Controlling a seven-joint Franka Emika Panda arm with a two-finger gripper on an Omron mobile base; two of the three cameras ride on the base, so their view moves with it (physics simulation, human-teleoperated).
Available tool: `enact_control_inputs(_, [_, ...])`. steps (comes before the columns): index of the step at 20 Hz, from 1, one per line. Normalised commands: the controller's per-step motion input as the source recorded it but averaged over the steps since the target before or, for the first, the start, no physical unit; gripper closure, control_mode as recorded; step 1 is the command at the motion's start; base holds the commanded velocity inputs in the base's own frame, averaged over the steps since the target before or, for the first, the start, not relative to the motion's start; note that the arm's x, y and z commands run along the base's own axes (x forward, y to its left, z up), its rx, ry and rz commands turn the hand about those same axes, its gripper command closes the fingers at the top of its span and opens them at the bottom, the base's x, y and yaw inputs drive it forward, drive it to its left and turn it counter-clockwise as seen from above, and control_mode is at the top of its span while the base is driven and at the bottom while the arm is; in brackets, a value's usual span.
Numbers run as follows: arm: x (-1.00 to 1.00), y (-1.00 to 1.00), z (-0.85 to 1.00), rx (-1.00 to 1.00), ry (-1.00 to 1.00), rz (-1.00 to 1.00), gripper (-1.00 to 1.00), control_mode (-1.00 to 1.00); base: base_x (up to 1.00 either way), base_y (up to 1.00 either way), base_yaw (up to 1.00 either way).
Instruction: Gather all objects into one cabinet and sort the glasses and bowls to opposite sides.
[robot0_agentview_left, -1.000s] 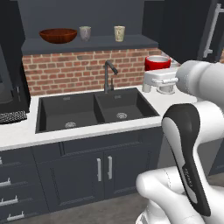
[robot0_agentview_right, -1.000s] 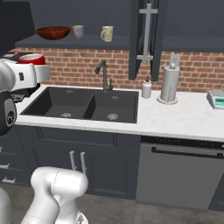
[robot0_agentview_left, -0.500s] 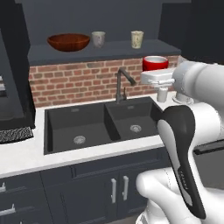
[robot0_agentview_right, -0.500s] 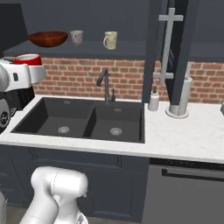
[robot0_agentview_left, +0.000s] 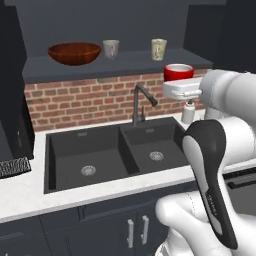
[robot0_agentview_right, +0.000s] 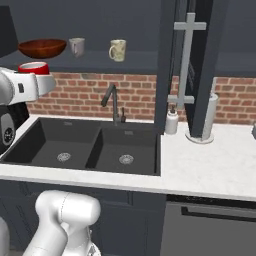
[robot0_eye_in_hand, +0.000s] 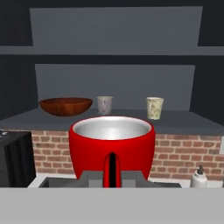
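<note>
The arm rose from the base in a tall bend, its dark-jointed link standing in front of the sink (robot0_agentview_left: 115, 155), and the white forearm reached out level above the sink's right basin, below the front edge of the shelf (robot0_agentview_left: 125, 65). The tool (robot0_agentview_left: 180, 89) pointed toward the shelf and was closed tight on the red cup (robot0_agentview_left: 178, 72), which sat upright in it, rim up, handle toward the hand camera; in the hand view the cup (robot0_eye_in_hand: 112, 148) showed a pale grey inside with nothing in it, and the fingers themselves showed on either side of its handle. In the right base view the cup (robot0_agentview_right: 34, 68) showed behind the white hand, lower than the shelf (robot0_agentview_right: 100, 62) and out in front of it, not touching it. On the shelf, the bowl (robot0_agentview_left: 74, 52) sat at the left end, wide and shallow, with nothing seen in it. Just right of the bowl stood the grey cup (robot0_agentview_left: 111, 49), upright and apart from it. Further right along the shelf, well apart from the grey cup, stood the beige cup (robot0_agentview_left: 158, 49), also upright. The red cup hung right of the beige cup and below shelf level. The sink's two basins held nothing but their drains, and the tap (robot0_agentview_left: 140, 102) stood behind the divider between them. A soap bottle (robot0_agentview_right: 171, 121) stood on the worktop (robot0_agentview_right: 205, 165) right of the sink, with a towel roll (robot0_agentview_right: 209, 117) further right.
</note>
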Motion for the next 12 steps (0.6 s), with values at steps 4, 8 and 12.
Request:
enact_control_inputs(4, [0.00,0.00,0.00,0.00,0.00,0.00,1.00,1.00,0.83,-0.03,-0.09])
enact_control_inputs(8, [0.00,0.00,0.00,0.00,0.00,0.00,1.00,1.00,0.81,-0.07,-0.12])
enact_control_inputs(12, [0.00,0.00,0.00,0.00,0.00,0.00,1.00,1.00,0.62,0.00,-0.11])
